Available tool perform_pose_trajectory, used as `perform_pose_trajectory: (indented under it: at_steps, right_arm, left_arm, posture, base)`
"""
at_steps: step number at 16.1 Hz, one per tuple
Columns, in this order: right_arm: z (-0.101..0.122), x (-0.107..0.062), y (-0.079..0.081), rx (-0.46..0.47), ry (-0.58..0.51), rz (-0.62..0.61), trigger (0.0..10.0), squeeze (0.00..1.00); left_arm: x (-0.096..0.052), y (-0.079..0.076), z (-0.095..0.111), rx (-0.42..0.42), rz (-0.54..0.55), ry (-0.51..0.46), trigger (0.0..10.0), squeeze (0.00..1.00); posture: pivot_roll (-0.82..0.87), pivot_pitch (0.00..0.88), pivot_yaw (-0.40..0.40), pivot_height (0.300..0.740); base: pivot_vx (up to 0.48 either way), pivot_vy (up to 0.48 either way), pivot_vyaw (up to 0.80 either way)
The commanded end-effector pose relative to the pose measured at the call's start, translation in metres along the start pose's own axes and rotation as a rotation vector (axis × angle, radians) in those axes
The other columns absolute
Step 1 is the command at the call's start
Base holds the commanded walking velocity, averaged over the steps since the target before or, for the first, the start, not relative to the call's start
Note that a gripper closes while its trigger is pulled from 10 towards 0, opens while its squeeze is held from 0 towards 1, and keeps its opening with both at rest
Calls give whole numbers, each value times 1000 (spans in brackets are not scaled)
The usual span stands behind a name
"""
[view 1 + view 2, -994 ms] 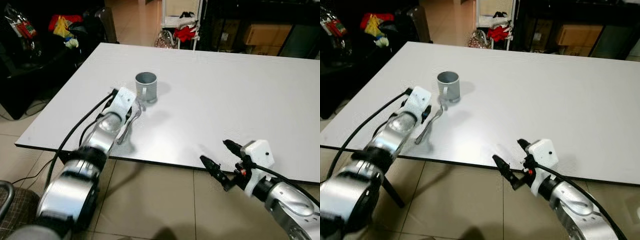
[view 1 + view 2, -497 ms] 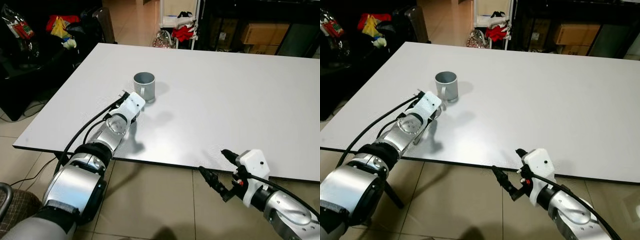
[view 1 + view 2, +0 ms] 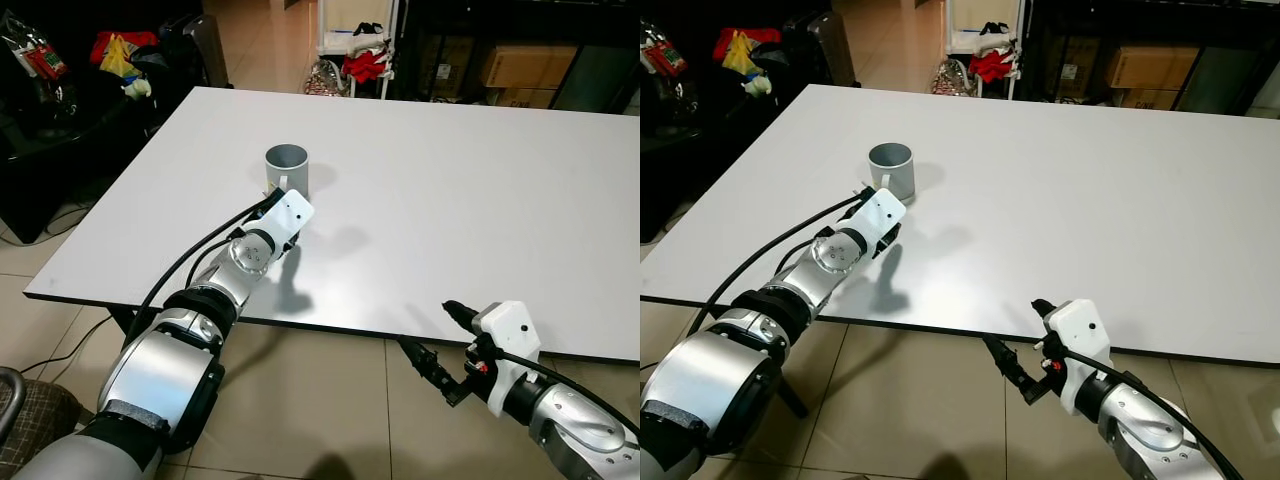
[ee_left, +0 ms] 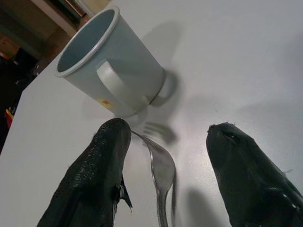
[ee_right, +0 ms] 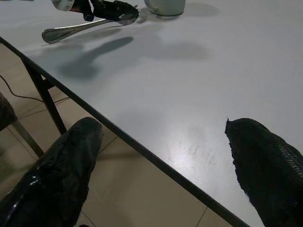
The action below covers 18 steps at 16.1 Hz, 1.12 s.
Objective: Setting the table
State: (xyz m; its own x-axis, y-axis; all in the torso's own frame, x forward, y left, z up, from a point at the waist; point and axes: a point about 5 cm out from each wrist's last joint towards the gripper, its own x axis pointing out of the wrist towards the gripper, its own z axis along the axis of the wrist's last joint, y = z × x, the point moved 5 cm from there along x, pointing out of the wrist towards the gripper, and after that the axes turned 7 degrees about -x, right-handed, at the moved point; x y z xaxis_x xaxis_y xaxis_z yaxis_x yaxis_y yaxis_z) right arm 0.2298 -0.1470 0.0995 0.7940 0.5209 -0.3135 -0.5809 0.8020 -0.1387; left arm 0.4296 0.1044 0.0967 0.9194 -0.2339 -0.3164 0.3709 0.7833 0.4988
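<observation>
A shiny metal fork point(image 4: 161, 175) lies on the white tabletop point(image 3: 480, 190) just beside the grey enamel mug point(image 3: 288, 171). The left gripper point(image 4: 163, 156) hovers over it, jaws released. The right gripper point(image 3: 432, 340) hangs spread at the near edge.

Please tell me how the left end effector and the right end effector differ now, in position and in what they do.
The left end effector is over the white table, just short of the grey mug, while the right end effector hangs off the table's near edge, above the floor. The left one has a fork lying between its fingers; the right one has nothing between its fingers. Both have their fingers spread apart.
</observation>
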Motion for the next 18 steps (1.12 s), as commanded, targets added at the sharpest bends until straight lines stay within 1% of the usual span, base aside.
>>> perform_pose_trajectory:
  at_steps: [1,2,3,4,5,6,8,9,11,15,16,18]
  right_arm:
    - [8,0,0,-33,-26,2,10000,0]
    - [8,0,-1,-35,-26,2,10000,0]
    - [9,0,-1,-36,-26,3,10000,0]
    - [9,1,-2,-39,-26,7,10000,0]
    - [9,2,-2,-40,-25,11,10000,0]
    - [10,3,1,-46,-25,31,10000,0]
    - [11,6,7,-56,-28,81,10000,0]
    - [15,9,14,-60,-39,142,10000,0]
    - [19,9,19,-64,-48,173,10000,0]
    - [21,6,23,-66,-45,192,10000,0]
    - [20,3,26,-62,-40,198,10000,0]
    - [20,-1,29,-55,-36,199,10000,0]
  left_arm:
    - [-1,7,-3,-11,15,8,10000,0]
    - [-2,17,-7,-20,62,27,10000,0]
    - [-3,26,-13,-8,111,51,10000,0]
    - [-7,43,-21,-1,190,91,10000,0]
    - [-7,47,-22,-10,211,99,10000,0]
    - [-8,51,-22,1,227,106,10000,0]
    - [-8,53,-21,-3,227,109,10000,0]
    - [-7,49,-19,-8,208,105,10000,0]
    - [-6,49,-17,-12,203,99,10000,0]
    - [-5,50,-12,11,201,93,10000,0]
    - [-5,47,-13,28,191,100,10000,0]
    - [-5,47,-15,33,194,109,10000,0]
  posture:
    - [-198,0,43,740]
    - [-199,0,41,740]
    - [-201,0,40,740]
    - [-204,0,39,740]
    - [-207,0,39,740]
    - [-210,2,39,740]
    - [-215,13,40,740]
    - [-222,33,39,740]
    - [-232,57,37,740]
    - [-249,88,33,740]
    - [-257,99,37,740]
    - [-270,119,40,740]
  base:
    - [0,0,0]
    - [0,0,0]
    - [0,0,0]
    - [0,0,0]
    - [0,0,0]
    - [0,0,0]
    - [0,0,0]
    - [0,0,0]
    - [0,0,0]
    - [0,0,0]
    - [0,0,0]
    - [0,0,0]
